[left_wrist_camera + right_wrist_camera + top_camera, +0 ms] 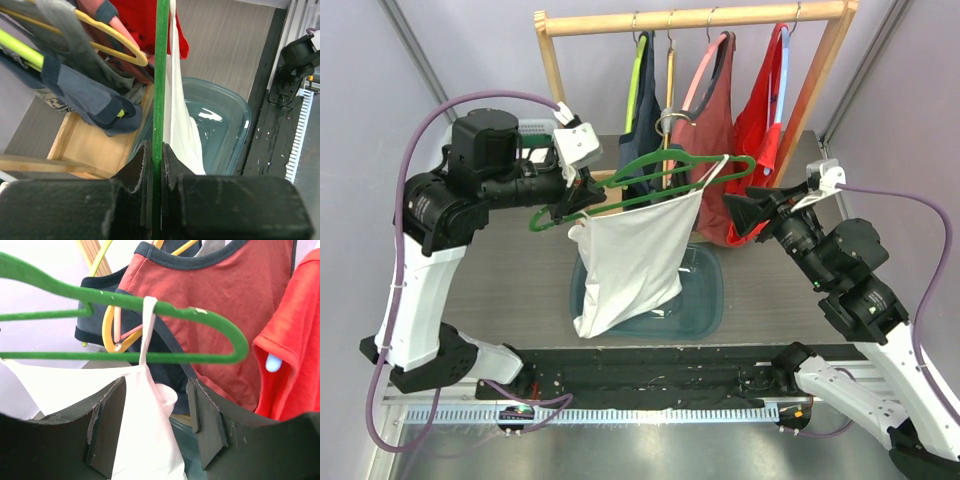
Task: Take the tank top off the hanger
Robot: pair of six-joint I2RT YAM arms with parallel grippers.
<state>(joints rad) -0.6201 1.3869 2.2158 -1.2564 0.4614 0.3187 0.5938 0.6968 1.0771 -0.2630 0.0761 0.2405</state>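
Tank top (635, 260) hangs long-axis down off green hanger (200, 315), left pincer (156, 152) gripping it, right pincer (156, 385) released.

wooden rack (690, 18) stands at the far side of a grey wood-grain table (490, 290). hanging on its bar, left to right: navy top (645, 130) on a lime hanger, yellow hanger (670, 80), rust-red sleeveless top (712, 110) with dark trim, bright red shirt (760, 110) on a pale blue hanger (782, 75). garments hang close together, overlapping. clear teal bin (705, 290) sits on the table in front of the rack, mid-table. black strip (650, 378) runs along the near table edge. plain grey walls (470, 50) behind.
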